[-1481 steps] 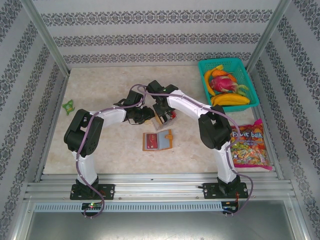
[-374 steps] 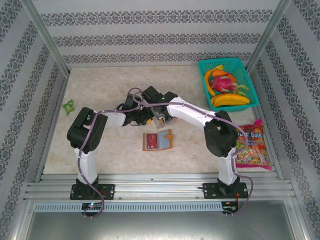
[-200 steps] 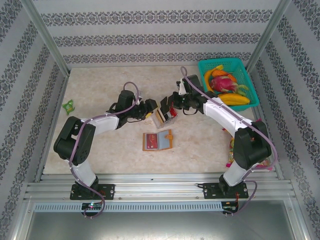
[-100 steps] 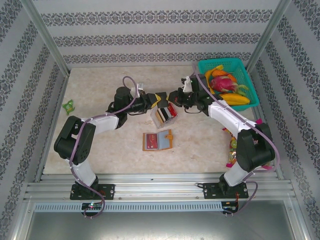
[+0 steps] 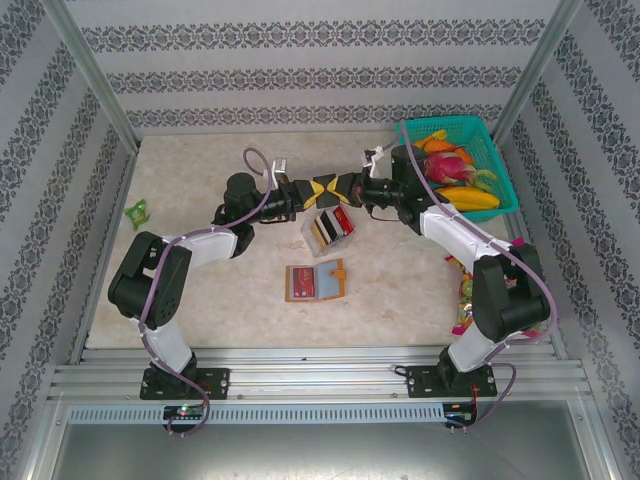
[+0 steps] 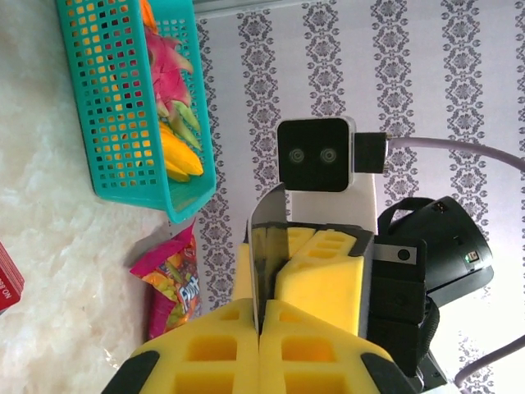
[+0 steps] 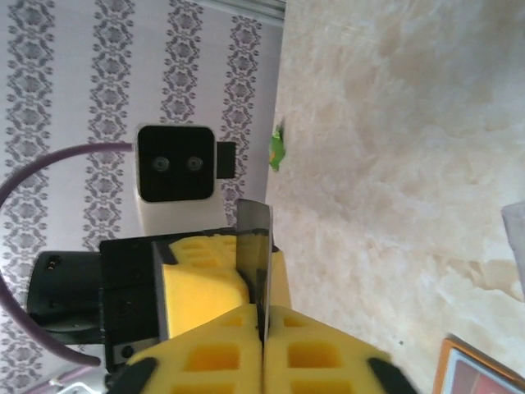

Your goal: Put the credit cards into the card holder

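Note:
Above the table's middle my left gripper (image 5: pixel 320 187) and right gripper (image 5: pixel 343 186) meet tip to tip. Both are shut on one thin dark credit card, seen edge-on in the left wrist view (image 6: pixel 264 246) and the right wrist view (image 7: pixel 254 238). The left gripper's (image 6: pixel 259 328) yellow pads pinch one end, and the right gripper's (image 7: pixel 263 328) pads pinch the other. More credit cards stand in a small clear box (image 5: pixel 328 228) just below the grippers. The orange-tan card holder (image 5: pixel 315 281) lies open on the table nearer the arms, with a red card in its left side.
A teal basket (image 5: pixel 455 165) of fruit stands at the back right. By the right arm lies a pink candy bag (image 5: pixel 500 290). A small green object (image 5: pixel 136 211) rests near the left wall.
The right gripper lifted the dark card up and away from the clear box. The left gripper came to meet it and closed on the card's other end.

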